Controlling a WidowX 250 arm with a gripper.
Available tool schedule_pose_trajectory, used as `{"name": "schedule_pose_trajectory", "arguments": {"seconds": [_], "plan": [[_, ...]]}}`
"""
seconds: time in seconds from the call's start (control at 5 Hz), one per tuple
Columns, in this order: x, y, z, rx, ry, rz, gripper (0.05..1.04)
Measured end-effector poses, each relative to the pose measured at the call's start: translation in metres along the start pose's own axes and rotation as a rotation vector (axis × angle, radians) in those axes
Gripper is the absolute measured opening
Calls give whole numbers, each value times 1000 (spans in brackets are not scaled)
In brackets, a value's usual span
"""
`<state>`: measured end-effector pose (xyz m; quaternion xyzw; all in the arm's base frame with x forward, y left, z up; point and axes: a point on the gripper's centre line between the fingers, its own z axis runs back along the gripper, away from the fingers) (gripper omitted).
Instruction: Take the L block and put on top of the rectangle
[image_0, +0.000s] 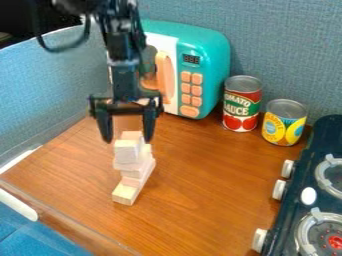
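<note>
Stove (311, 195) at surface's (214, 185) right edge | gripper (127, 140) wide, by L block (127, 150) | L block seemingly on rectangle (125, 193), toward left edge | risk: I drift sideways, finger clips it, topples.

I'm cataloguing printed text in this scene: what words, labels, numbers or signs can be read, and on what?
"OMATO SAUCE", first letter cut off by the curve: red-labelled can.
"888", apparently: display of the teal toy microwave.
Yellow-and-blue can: lettering too small and blurred to read.
Wooden blocks: no text visible.
</note>
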<state>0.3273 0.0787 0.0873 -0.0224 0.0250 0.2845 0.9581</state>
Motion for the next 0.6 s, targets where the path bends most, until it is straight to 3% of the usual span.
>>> {"name": "schedule_pose_trajectory", "arguments": {"seconds": [0.2,0.4,0.6], "plan": [[-12,-17,43,20,-127,-40,1000],[-13,-18,50,32,-154,-48,1000],[-14,-24,47,6,-140,-156,1000]]}}
